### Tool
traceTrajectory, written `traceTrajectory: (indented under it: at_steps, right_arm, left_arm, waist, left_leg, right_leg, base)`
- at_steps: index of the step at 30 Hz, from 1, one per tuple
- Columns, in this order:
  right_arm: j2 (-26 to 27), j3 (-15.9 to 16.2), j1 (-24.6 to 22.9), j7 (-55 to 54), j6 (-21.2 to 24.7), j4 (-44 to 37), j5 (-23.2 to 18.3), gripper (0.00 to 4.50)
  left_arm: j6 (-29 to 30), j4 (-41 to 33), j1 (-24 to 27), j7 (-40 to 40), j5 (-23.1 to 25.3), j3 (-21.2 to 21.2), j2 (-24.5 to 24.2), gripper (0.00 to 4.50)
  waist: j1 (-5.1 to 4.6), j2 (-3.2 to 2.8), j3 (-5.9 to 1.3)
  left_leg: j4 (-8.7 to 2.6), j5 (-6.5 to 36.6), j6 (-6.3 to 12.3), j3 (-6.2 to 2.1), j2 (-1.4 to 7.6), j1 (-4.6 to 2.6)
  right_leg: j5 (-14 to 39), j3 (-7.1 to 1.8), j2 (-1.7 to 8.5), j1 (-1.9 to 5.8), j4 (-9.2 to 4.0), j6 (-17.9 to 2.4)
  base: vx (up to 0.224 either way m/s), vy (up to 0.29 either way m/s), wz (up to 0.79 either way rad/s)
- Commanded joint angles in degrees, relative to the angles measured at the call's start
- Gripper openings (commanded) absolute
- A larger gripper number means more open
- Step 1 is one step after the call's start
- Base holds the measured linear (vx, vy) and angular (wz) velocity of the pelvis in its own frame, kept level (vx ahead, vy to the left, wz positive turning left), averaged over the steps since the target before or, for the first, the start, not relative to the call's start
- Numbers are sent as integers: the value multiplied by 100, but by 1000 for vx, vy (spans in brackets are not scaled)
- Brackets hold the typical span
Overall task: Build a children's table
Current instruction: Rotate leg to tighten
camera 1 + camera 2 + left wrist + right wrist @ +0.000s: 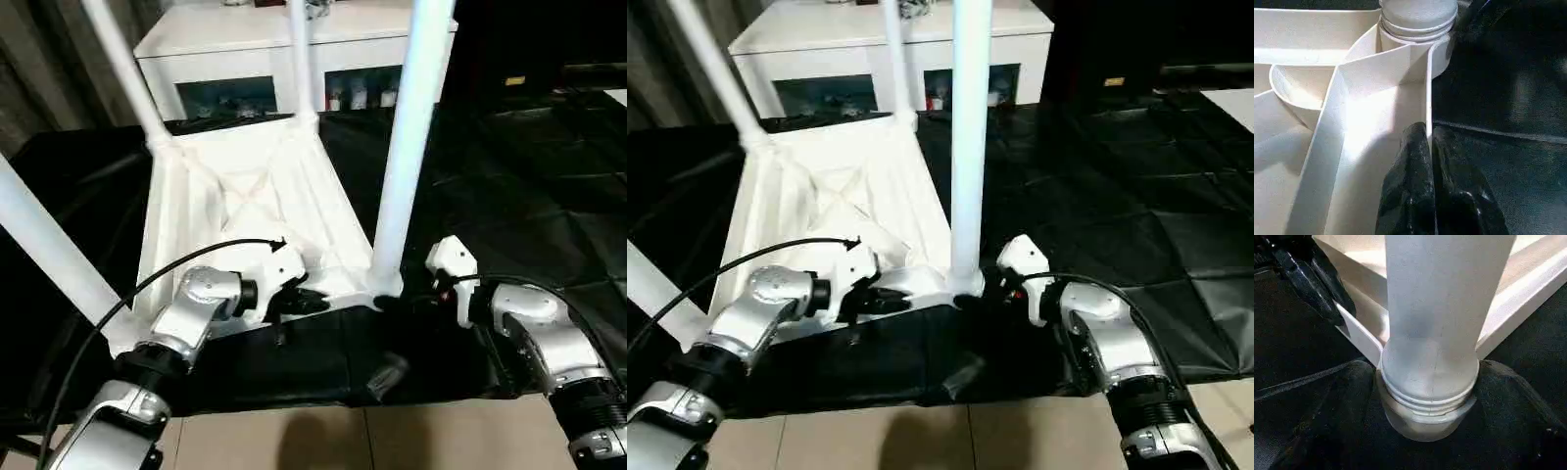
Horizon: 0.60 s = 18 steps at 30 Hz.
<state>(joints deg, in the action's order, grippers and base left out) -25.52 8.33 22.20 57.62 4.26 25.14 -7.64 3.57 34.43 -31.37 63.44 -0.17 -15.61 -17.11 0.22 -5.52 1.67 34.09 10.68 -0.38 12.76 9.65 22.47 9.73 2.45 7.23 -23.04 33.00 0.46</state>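
The children's table lies upside down on a black cloth: its ribbed white tabletop (245, 196) faces up with several white legs standing in the corner sockets. My left gripper (302, 300) is shut on the thin near rim of the tabletop (1400, 98), its black fingers (1410, 166) pinching the wall from both sides. The near right leg (411, 127) rises from its socket (1427, 416). My right gripper (390, 298) is closed around that leg's base, one finger (1347, 401) on each side of the collar.
A black cloth (509, 196) covers the floor under the work and runs far to the right. A white cabinet (225, 39) with glass doors stands behind the tabletop. Tiled floor (323, 441) shows at the near edge. A black cable (147, 284) arcs over my left forearm.
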Motion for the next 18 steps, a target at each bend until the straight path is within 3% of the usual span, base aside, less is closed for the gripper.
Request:
traceTrajectory:
  at_steps: [1, 7, 8, 11, 14, 18]
  right_arm:
    - [60, 91, 47, 102, -50, -28, 36, 346]
    - [108, 105, 97, 146, -39, 91, 6, 346]
    - [134, 91, 121, 149, -26, 142, -20, 321]
    - [196, 96, 188, 90, -77, 264, 1, 314]
    - [231, 74, 208, -2, -121, 261, 42, 314]
    - [217, -79, 240, 149, 154, 261, -191, 332]
  left_arm:
    - [17, -78, 122, 150, -38, -137, 28, 0]
    - [25, -143, 159, 201, -47, -143, 19, 0]
    - [24, -150, 162, 210, -45, -145, 20, 0]
    - [20, -169, 172, 222, -51, -153, 19, 0]
    - [33, -196, 184, 230, -51, -161, 13, 0]
    - [38, -214, 199, 229, -44, -171, 9, 0]
  waist:
    - [-8, 127, -315]
    - [-5, 132, -319]
    - [-7, 134, -321]
    - [-5, 135, -320]
    - [-4, 129, -324]
    - [-1, 124, -325]
  left_leg:
    - [-465, 1657, 421, -177, 327, -139]
    - [-458, 1590, 446, -178, 326, -135]
    - [-454, 1591, 454, -175, 321, -133]
    - [-456, 1586, 445, -176, 325, -134]
    - [-451, 1546, 448, -175, 325, -139]
    - [-448, 1529, 472, -174, 326, -135]
  right_leg:
    - [1165, -86, 108, 187, -341, -1372]
    - [1154, -86, 110, 193, -337, -1366]
    - [1148, -84, 108, 191, -334, -1379]
    - [1146, -81, 107, 193, -333, -1395]
    - [1093, -82, 108, 192, -325, -1395]
    - [1078, -80, 103, 202, -321, -1413]
  base:
    - [0, 0, 0]
    - [0, 0, 0]
    - [0, 0, 0]
    - [0, 0, 0]
    - [0, 0, 0]
    - [0, 0, 0]
